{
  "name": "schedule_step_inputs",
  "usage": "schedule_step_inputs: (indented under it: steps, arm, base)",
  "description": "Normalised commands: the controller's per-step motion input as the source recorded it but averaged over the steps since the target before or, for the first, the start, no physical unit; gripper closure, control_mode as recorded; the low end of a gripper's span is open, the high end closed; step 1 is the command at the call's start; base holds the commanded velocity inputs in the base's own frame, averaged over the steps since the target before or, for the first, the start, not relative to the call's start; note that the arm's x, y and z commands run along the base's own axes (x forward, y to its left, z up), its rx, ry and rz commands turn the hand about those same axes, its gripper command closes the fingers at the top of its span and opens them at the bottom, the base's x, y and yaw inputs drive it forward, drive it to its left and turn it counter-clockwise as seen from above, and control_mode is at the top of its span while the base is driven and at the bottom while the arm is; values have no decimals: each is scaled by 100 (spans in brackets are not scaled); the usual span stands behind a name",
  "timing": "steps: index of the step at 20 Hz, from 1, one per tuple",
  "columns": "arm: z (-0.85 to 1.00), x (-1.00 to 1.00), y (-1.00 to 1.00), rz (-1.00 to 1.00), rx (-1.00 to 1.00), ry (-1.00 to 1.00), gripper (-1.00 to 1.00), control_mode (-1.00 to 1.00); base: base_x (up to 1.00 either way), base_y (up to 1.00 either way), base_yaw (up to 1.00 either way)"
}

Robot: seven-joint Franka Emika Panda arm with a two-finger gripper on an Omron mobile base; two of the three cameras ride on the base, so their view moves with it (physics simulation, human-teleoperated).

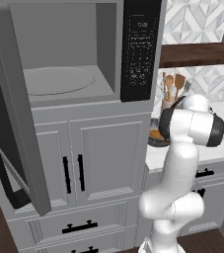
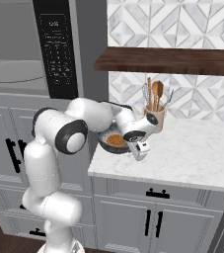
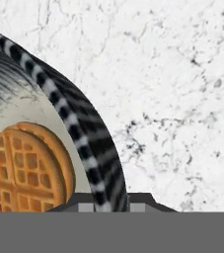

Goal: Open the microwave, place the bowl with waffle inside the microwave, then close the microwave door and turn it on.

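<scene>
A: Standing wide open, the microwave door fills the left edge of the left base view, its long black bar handle hanging toward the lower left. Past it the microwave shows a pale cavity with the round turntable bare, and the black keypad runs down its right side.

B: Where is the bowl?

A: On the white marble desk, at its left end, a little left of centre in the right base view. The bowl sits upright there with the waffle lying flat inside it. In the hand view the bowl's striped rim curves from upper left to bottom centre, and the waffle rests in the lower left.

B: And the hand?

A: The hand is down at the bowl's right side, with the rim passing between the two finger tips at the bottom of the hand view. I cannot tell whether the fingers are pressed on the rim or apart from it.

B: Anything else nearby?

A: A beige crock of wooden spoons stands just behind the hand, under a dark wooden shelf.
</scene>
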Motion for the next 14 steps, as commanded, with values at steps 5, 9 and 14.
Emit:
schedule_step_inputs:
  steps: [5,9,14]
  arm:
    - [82,-90,-3,8,-7,-29,100,-100]
    - [100,-100,-20,7,-1,-21,100,-100]
    - [100,-100,-4,5,0,-1,100,-100]
  base:
    - [0,0,0]
    - [0,0,0]
    - [0,0,0]
